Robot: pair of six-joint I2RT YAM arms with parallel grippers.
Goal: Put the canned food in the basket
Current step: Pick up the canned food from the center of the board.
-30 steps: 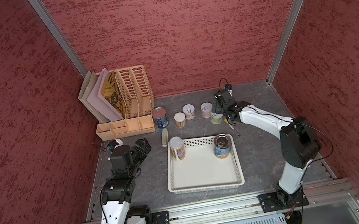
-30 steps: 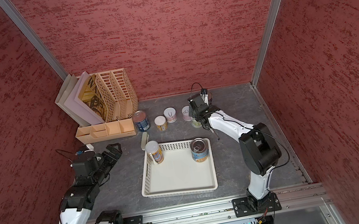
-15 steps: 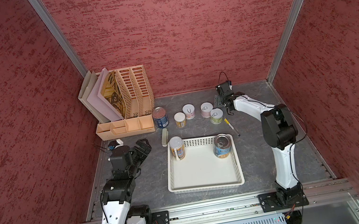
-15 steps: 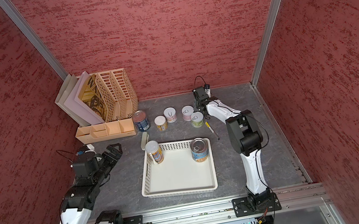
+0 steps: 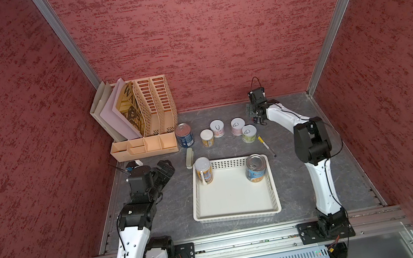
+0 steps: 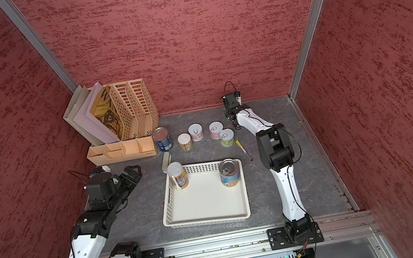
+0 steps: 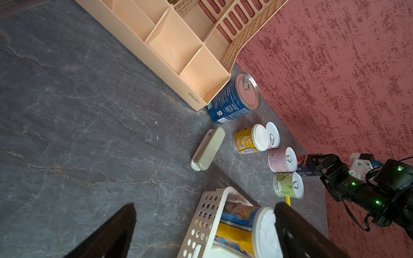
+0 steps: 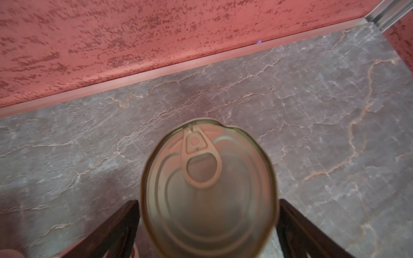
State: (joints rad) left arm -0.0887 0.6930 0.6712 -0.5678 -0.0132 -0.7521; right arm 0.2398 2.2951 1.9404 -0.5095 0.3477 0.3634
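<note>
We log the right fingers (image 8: 116, 230) spread wide, gripping nothing: a metal-topped can (image 8: 207, 192) stands upright on the counter (image 8: 312, 111) squarely between them, axis vertical. We judge closing comes next. Left fingers (image 7: 297, 232) open, empty, well apart from it.

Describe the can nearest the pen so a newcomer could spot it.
Beyond the far right corner of the white basket lies a pen. The can by its yellow end has a white pull-tab lid and, unlike its neighbours, a pale green label.
</note>
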